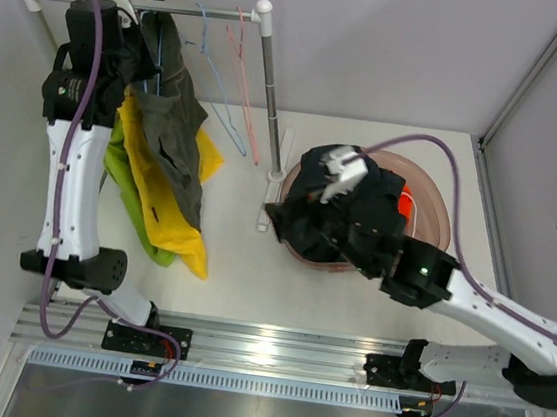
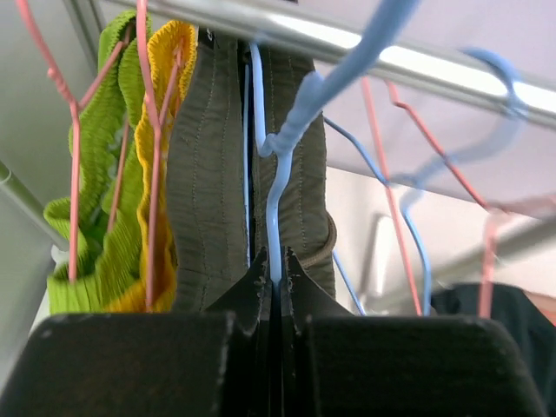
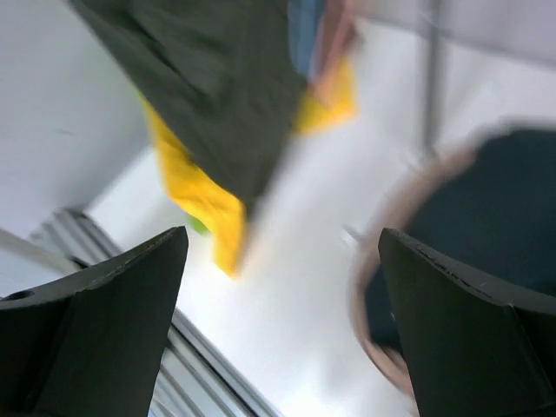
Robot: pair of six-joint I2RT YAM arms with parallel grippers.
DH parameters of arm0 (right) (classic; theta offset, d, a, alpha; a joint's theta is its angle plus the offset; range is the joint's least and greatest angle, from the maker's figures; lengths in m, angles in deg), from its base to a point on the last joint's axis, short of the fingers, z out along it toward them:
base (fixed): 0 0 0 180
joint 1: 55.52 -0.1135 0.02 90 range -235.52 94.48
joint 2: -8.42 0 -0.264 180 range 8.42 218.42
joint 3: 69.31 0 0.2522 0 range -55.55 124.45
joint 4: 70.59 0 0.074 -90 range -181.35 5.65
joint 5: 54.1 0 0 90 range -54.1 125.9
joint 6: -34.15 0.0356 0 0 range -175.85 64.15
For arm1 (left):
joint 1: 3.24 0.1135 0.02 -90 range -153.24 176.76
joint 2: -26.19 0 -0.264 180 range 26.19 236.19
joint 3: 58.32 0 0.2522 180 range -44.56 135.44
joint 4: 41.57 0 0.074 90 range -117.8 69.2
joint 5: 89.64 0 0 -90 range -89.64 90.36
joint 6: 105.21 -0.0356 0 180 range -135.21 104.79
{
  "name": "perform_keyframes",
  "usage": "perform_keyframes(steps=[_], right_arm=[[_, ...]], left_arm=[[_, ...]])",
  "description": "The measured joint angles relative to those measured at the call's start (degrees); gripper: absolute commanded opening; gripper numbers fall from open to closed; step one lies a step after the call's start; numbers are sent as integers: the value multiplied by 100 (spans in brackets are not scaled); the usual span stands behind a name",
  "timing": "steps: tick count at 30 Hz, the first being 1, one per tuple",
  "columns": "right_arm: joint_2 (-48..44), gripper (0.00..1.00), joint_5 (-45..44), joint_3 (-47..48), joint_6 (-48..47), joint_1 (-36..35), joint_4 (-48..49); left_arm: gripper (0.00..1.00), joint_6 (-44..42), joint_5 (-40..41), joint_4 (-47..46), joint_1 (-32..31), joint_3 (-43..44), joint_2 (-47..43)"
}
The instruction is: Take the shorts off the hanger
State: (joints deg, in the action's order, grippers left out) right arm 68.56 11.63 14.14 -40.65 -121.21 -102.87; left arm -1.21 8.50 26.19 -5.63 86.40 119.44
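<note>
Dark olive-grey shorts hang on a blue hanger from the rail. Behind them hang yellow shorts and lime green shorts. My left gripper is up at the rail, shut on the blue hanger's wire in front of the olive-grey waistband. The yellow and lime green shorts hang on pink hangers to its left. Black shorts and a bit of the orange shorts lie in the round basket. My right gripper is open and empty above the basket's left side.
Empty blue and pink hangers hang on the rail's right part. The rack's upright post stands between the hanging shorts and the basket. A metal rail runs along the table's near edge.
</note>
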Motion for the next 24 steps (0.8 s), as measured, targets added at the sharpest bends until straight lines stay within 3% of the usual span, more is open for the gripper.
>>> perform_keyframes(steps=[8, 13, 18, 23, 24], right_arm=[[2850, 99, 146, 2693, -887, -1165, 756], [4336, 99, 146, 4074, -1016, -1394, 708], [5121, 99, 59, 4846, -1058, -1447, 702], [5434, 63, -249, 4951, -1095, -1447, 789], [5469, 51, -306, 4951, -1084, -1445, 793]], left_arm=[[0, 208, -109, 15, -136, -876, -1182], [0, 293, -168, 17, -138, -1213, -1458], [0, 317, -293, 20, -140, -1386, -1572], [0, 321, -389, 37, -140, -1576, -1781], [0, 321, -398, 66, -140, -1580, -1829]])
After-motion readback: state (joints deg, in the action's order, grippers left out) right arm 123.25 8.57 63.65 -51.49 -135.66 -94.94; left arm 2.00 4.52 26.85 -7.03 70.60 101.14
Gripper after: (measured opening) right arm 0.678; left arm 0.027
